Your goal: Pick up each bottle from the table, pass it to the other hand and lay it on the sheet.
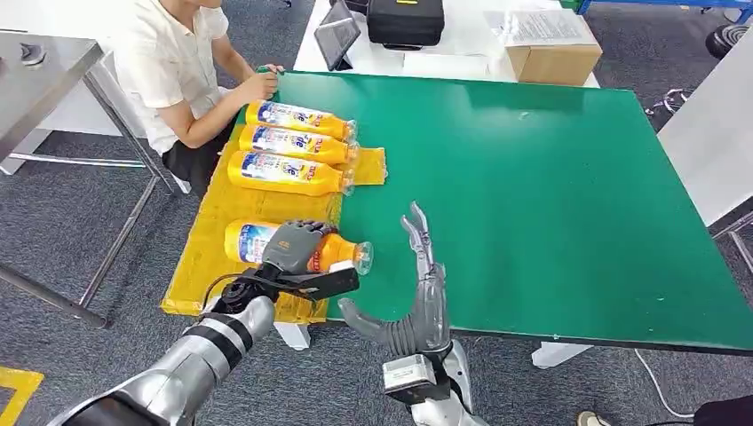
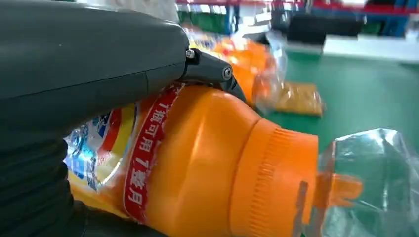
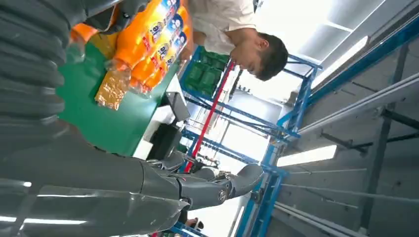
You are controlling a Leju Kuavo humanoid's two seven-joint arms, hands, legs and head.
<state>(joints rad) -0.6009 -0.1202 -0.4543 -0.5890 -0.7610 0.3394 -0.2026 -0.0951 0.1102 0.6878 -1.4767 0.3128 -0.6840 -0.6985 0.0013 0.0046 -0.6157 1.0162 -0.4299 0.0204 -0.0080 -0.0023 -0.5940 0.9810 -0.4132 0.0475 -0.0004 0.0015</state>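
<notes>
My left hand (image 1: 291,246) grips the bottle (image 1: 342,253) lying crosswise over the sheet (image 1: 200,257), cap toward my empty, spread right hand (image 1: 417,302).

Silver left arm (image 1: 178,368) banded in black near the wrist, black cable looped beside it, left hand (image 1: 293,246) cased in dark grey, right hand (image 1: 417,306) finished in silver-grey, ribbed grey wrist cover (image 3: 29,64) seen.

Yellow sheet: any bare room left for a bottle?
Bare strip on the yellow sheet between the three stacked bottles and the bottle under the left hand. Far end crowded. The green table beside the right hand is bare.
</notes>
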